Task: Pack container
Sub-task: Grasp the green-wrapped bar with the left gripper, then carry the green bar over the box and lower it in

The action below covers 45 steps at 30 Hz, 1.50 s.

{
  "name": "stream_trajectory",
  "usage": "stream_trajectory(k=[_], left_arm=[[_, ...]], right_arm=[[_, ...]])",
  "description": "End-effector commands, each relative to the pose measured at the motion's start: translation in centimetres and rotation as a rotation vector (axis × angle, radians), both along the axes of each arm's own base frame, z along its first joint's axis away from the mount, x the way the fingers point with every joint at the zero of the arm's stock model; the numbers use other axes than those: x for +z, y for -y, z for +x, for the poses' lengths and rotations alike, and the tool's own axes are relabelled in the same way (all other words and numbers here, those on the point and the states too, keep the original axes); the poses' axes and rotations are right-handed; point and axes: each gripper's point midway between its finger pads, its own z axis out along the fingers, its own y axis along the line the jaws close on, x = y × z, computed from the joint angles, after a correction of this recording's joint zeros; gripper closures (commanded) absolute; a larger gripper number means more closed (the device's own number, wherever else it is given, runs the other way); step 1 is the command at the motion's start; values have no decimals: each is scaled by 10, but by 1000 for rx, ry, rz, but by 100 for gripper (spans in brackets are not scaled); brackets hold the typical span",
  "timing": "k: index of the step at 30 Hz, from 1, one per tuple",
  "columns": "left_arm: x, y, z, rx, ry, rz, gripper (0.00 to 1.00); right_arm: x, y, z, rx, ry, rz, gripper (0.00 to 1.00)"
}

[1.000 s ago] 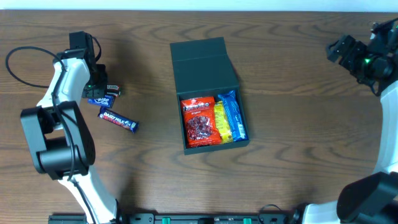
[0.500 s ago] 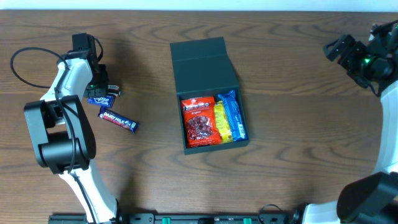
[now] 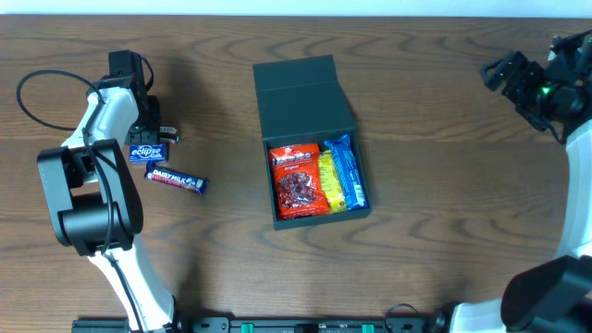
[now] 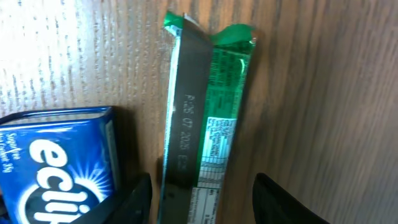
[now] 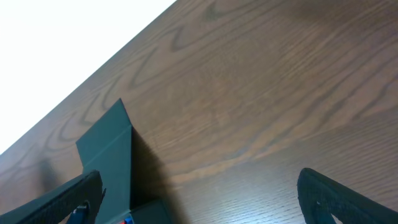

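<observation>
The dark green-grey container (image 3: 321,218) stands open at mid-table, its lid (image 3: 301,88) laid back. Inside lie a red packet (image 3: 298,180), a yellow packet (image 3: 328,181) and a blue packet (image 3: 347,171). My left gripper (image 3: 154,135) is open and low over the table at the far left. In the left wrist view its fingers (image 4: 205,205) straddle a green wrapped bar (image 4: 208,118) without closing on it. A blue Eclipse packet (image 4: 56,162) lies right beside the bar, and it also shows in the overhead view (image 3: 146,152). My right gripper (image 3: 516,79) is open and empty at the far right.
A purple Dairy Milk bar (image 3: 176,179) lies just in front of the Eclipse packet. A black cable (image 3: 37,83) loops behind the left arm. The right wrist view shows the container's lid (image 5: 106,149) and bare wood between its fingers (image 5: 199,199).
The left arm has shifted slightly back, and the Eclipse packet now shows more fully beside the gripper. The right arm has barely moved.
</observation>
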Motion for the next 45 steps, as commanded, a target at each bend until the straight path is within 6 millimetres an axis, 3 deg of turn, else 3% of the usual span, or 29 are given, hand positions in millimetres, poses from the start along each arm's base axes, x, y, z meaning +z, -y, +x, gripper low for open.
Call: stream_trajectory(k=[1,8,16,27,33,38,45], left_arm=[[-8,-8,-1,-15,-15,33,46],[-10,-8,0,-50,-20,38,47],[-30,6,-4,-77,-51,-45,48],[-31,7,-5,-114,-63,-42,69],[-30,7,-5,-148,-67,-33,73],[-28,7,-2,-191,-64,-22,83],[-13,5,11,-255,-40,3,89]], right_arm=[[2,0,2,-4,3,15,1],[1,-1,0,-4,-6,18,1],[-1,-2,-2,-4,-19,23,1],[-4,-3,-6,-4,-36,28,1],[-4,-3,-6,-4,-36,28,1],[-4,-3,-6,-4,-38,29,1],[-4,-3,-6,-4,-40,29,1]])
